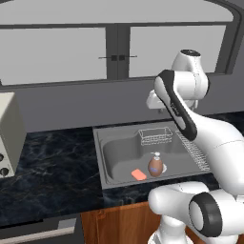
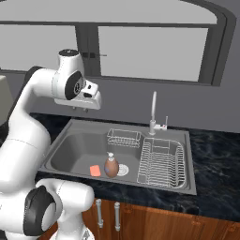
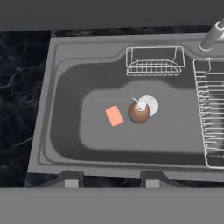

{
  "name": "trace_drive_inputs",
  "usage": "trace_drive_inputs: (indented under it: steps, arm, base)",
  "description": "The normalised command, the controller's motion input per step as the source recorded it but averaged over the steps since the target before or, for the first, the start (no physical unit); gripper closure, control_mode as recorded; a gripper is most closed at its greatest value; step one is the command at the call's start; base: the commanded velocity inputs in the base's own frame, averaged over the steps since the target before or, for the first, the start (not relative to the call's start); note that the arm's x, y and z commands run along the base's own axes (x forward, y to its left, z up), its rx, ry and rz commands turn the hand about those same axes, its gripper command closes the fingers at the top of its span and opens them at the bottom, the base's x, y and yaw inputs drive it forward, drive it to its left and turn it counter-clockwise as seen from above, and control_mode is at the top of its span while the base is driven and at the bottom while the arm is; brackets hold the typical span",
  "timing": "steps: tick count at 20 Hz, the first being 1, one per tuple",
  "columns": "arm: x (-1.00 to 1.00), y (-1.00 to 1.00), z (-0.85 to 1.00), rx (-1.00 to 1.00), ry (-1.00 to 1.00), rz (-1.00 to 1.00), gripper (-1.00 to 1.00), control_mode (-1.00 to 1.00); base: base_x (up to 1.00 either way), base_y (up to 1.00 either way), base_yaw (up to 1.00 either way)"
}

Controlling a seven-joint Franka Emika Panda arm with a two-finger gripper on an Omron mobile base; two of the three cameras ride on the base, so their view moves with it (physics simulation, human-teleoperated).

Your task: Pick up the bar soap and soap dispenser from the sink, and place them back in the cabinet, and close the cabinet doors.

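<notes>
Dark marble bench (image 1: pixel 52 162) carried grey sink (image 3: pixel 65 57); bar soap (image 3: pixel 114 116) beside soap dispenser (image 3: pixel 139 112), mid-basin, directly beneath hand (image 2: pixel 84 108); hand open, empty, well above.

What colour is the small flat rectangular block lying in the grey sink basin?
Salmon-orange bar soap; clearest in the hand view.

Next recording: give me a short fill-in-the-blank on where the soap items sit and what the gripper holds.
1. The bar soap lies flat on the floor of the ____.
2. The soap dispenser stands upright beside the round ____ in the basin floor.
3. The gripper, above the sink, holds ____.
4. The small wire basket sits along the basin's back wall, on the side of the curved ____.

Missing words: sink; drain; nothing; faucet
</notes>
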Motion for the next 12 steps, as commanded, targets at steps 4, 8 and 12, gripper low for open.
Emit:
trace_drive_inputs:
  steps: [4,8,12]
  arm:
    - [-0.08,-0.04,-0.05,0.00,0.00,0.00,-1.00,-1.00]
    - [-0.23,-0.09,-0.13,-0.01,-0.04,0.00,-1.00,-1.00]
    - [-0.24,-0.10,-0.15,0.00,-0.07,0.00,-1.00,-1.00]
  base:
    - [0.00,0.00,0.00]
    - [0.00,0.00,0.00]
    - [0.00,0.00,0.00]
